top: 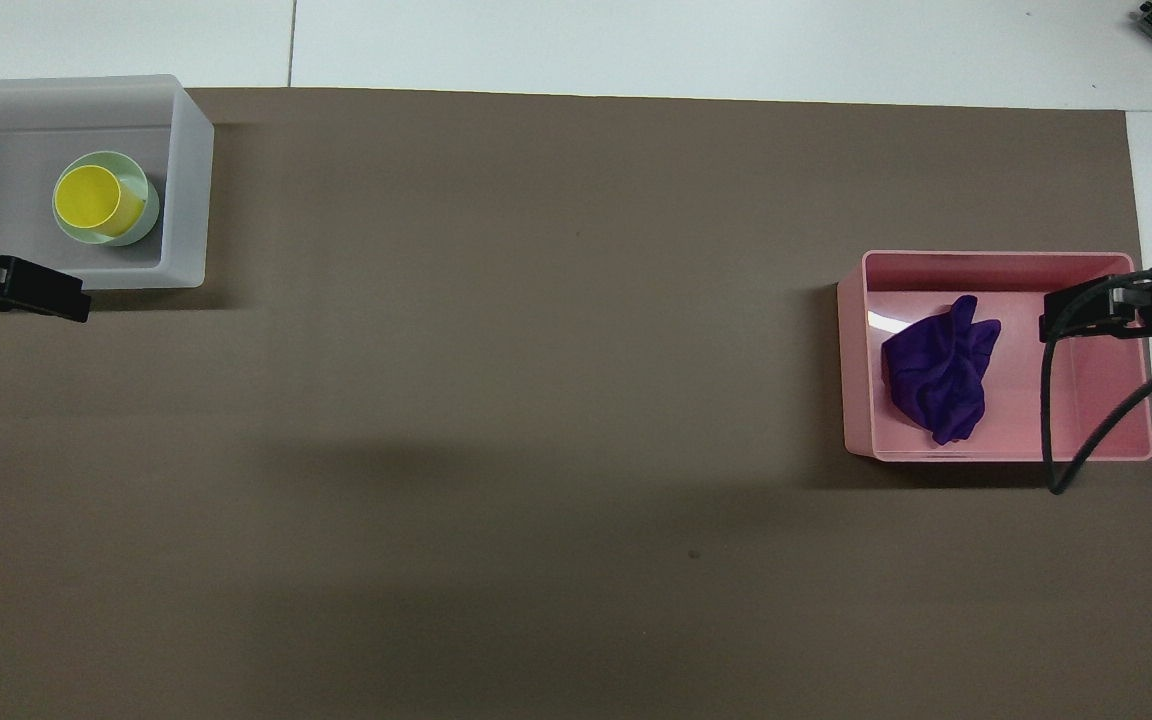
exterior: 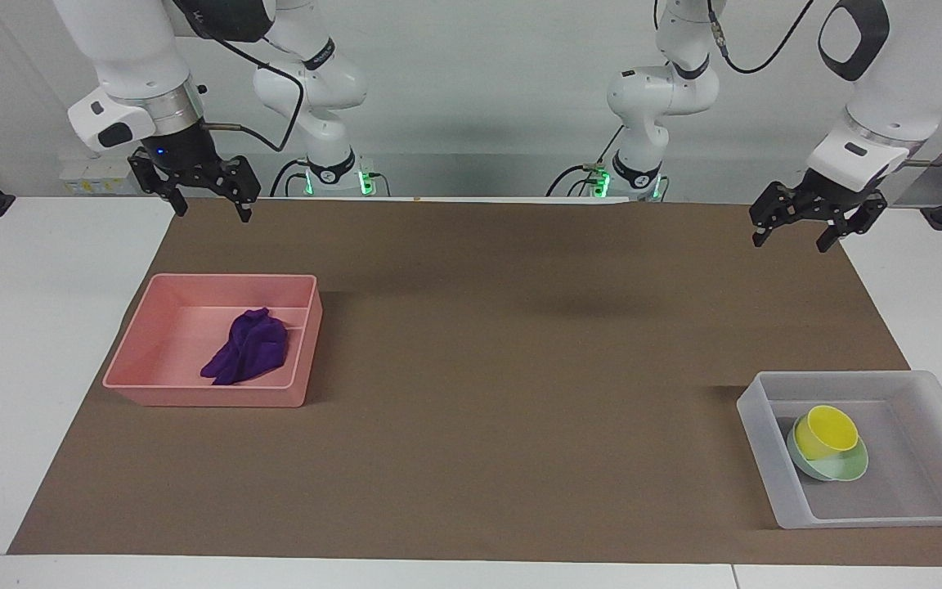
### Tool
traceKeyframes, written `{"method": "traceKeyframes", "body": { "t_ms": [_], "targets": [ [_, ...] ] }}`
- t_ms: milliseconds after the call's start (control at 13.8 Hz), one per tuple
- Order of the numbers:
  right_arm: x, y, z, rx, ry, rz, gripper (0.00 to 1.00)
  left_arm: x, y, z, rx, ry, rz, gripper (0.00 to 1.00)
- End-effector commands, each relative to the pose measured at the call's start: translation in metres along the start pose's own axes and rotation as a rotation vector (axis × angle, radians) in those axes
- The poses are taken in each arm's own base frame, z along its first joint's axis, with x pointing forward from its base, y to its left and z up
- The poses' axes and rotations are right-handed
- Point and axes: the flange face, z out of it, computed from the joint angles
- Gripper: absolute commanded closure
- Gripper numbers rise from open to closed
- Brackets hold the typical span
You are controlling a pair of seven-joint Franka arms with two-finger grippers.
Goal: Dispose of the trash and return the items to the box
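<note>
The purple rag (exterior: pixel 248 353) lies bunched in the pink tray (exterior: pixel 201 397); it also shows in the overhead view (top: pixel 939 375). The yellow cup (exterior: pixel 826 431) stands in the mint-green bowl (exterior: pixel 845 471), and both sit inside the translucent box (exterior: pixel 761 438) at the left arm's end of the table. My left gripper (exterior: pixel 790 242) is open and empty, raised over the mat between the box and the robots. My right gripper (exterior: pixel 212 213) is open and empty, raised over the pink tray.
A brown mat (exterior: pixel 520 393) covers most of the white table. The pink tray (top: pixel 996 258) stands at the right arm's end and the box (top: pixel 191 200) at the left arm's end. A black cable (top: pixel 1051 400) hangs from the right arm over the pink tray.
</note>
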Motion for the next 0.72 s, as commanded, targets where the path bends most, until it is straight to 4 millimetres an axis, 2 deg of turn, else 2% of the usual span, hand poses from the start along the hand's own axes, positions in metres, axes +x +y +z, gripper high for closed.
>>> {"method": "traceKeyframes", "body": {
  "t_ms": [0,217,651],
  "targets": [
    [-0.008,0.0,0.0,0.001,-0.002,0.006,0.0,-0.018,0.006,-0.004,-0.01,-0.004,0.005,0.0],
    [-0.008,0.0,0.0,0.001,-0.002,0.004,0.0,-0.022,0.002,0.005,-0.013,-0.022,-0.009,0.0],
    [-0.007,0.001,0.0,0.001,-0.002,0.003,0.0,-0.024,-0.003,0.009,-0.013,-0.015,-0.008,0.0]
  ]
}}
